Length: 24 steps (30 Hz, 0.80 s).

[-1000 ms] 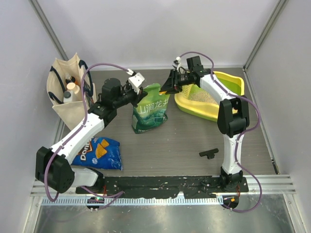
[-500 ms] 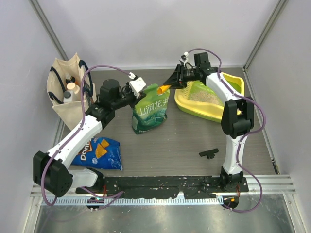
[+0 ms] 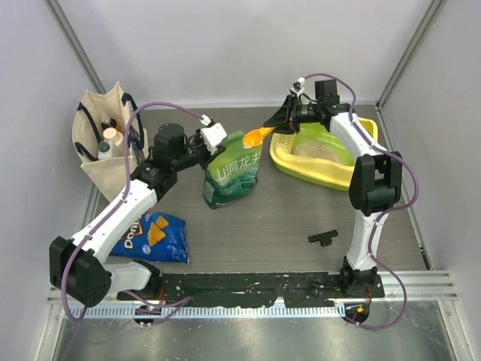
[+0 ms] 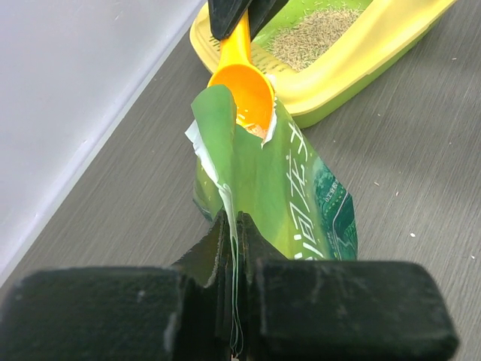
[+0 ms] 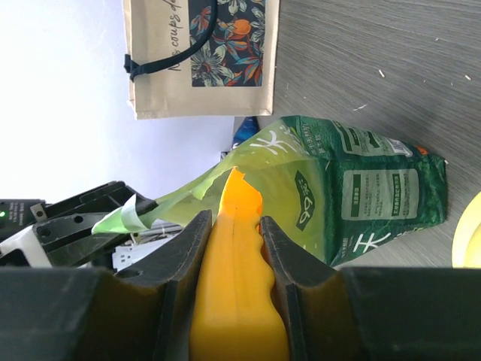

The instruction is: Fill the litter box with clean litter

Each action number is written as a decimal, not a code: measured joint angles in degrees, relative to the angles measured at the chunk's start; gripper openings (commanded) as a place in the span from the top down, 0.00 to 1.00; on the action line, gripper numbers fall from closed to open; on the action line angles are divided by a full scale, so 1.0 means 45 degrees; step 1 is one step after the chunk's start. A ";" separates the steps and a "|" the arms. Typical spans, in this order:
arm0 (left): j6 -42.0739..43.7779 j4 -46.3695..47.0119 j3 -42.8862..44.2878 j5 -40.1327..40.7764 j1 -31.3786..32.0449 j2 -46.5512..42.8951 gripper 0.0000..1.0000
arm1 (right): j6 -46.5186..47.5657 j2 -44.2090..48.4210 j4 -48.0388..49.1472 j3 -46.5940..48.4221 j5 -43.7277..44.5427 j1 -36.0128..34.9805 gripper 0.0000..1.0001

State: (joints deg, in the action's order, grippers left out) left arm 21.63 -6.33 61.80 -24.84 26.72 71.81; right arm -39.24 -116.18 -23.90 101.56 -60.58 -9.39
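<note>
While the left gripper [image 4: 233,226] pinches the torn top edge of the green pouch [image 4: 289,192], its fingers pressed flat together on the foil, the pouch stands at the middle of the table [image 3: 285,218] with its mouth pulled open. The right gripper [image 5: 234,226] clamps the handle of the orange scoop [image 4: 244,90] between its two fingers, which stand apart only by the handle's width. The scoop's bowl sits at the open mouth of the pouch, partly behind the torn flap; whether it carries any granules cannot be told. The litter box [image 3: 325,178] lies at the far right of the table, just right of the pouch and not touching it. The clean litter [image 3: 314,149] shows as a pale sandy patch in its green basin. A blue Doritos bag [image 3: 154,235] lies flat at the near left, a cream tote bag [image 3: 96,154] stands at the far left, and a small black part [image 3: 323,238] lies near the right arm's base.
</note>
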 measured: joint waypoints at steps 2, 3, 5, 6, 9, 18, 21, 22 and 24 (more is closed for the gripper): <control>0.0078 0.0024 0.0000 -0.0005 0.0000 -0.0005 1.00 | -0.0068 0.0000 0.0005 0.0000 -0.0243 0.0194 0.99; 0.0117 0.0029 0.0000 -0.0024 0.0005 -0.0005 1.00 | -0.0092 0.0000 0.0005 0.0000 -0.0335 0.0233 0.99; 0.0243 0.0024 0.0005 -0.0112 0.0005 0.0000 1.00 | -0.0097 0.0019 0.0019 -0.0005 -0.0408 0.0253 0.99; 0.0301 0.0000 0.0044 -0.0160 -0.0005 0.0034 1.00 | -0.0107 0.0049 0.0073 -0.0039 -0.0432 0.0272 0.99; 0.0476 -0.0112 0.0359 -0.0369 -0.0010 0.0321 1.00 | -0.0233 0.0272 0.0267 -0.0335 -0.0442 0.0413 0.99; 0.2676 0.0107 0.0505 -0.1239 -0.0010 0.0724 1.00 | -0.0860 0.0845 0.0525 -0.0913 -0.0831 0.1175 0.99; 0.3118 0.0063 0.0505 -0.1326 -0.0010 0.0724 1.00 | -0.1049 0.0845 0.0690 -0.1054 -0.0967 0.1229 0.99; 0.3211 0.0063 0.0495 -0.1326 -0.0010 0.0724 1.00 | -0.1088 0.0845 0.0748 -0.1093 -0.1030 0.1239 0.99; 0.3298 0.0092 0.0466 -0.1341 -0.0010 0.0724 1.00 | -0.1234 0.0845 0.1005 -0.1234 -0.1156 0.1273 0.99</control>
State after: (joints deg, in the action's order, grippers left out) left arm 36.47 -5.91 63.90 -30.87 26.68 75.07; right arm -44.80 -112.38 -19.38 96.01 -65.78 -3.66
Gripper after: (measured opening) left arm 0.022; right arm 0.344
